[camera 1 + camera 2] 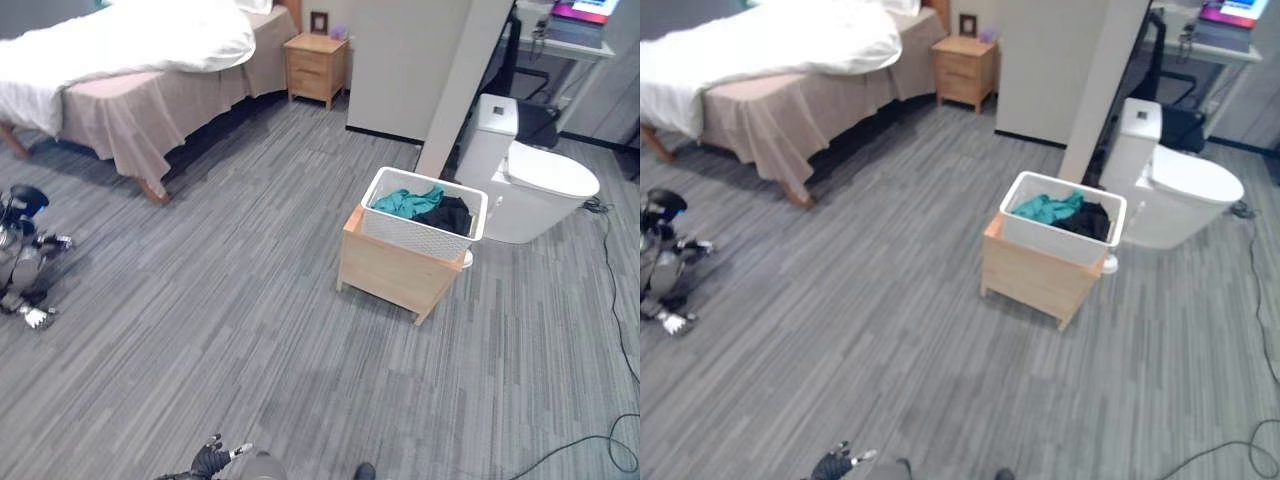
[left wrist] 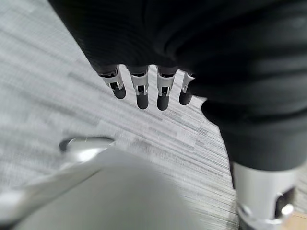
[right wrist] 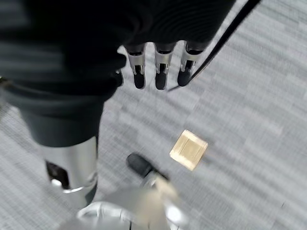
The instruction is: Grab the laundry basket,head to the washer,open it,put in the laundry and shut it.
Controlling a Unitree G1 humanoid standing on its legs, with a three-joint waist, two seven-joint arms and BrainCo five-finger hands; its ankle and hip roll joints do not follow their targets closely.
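A bed (image 1: 130, 60) with white bedding is occupying the far left of the room; a white toilet (image 1: 530, 185) is standing at the far right. Between them the white laundry basket (image 1: 425, 215) — teal and black laundry (image 1: 425, 207) inside — is sitting on a wooden stand (image 1: 390, 270), well ahead of the robot. The left hand (image 2: 144, 88) and right hand (image 3: 158, 72) are hanging over grey floor, fingers relaxed, holding nothing. A small tan square (image 3: 188, 149) is lying flat on the floor.

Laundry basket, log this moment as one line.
laundry basket: on wooden stand, clothes inside | left hand: open, empty | right hand: open, empty
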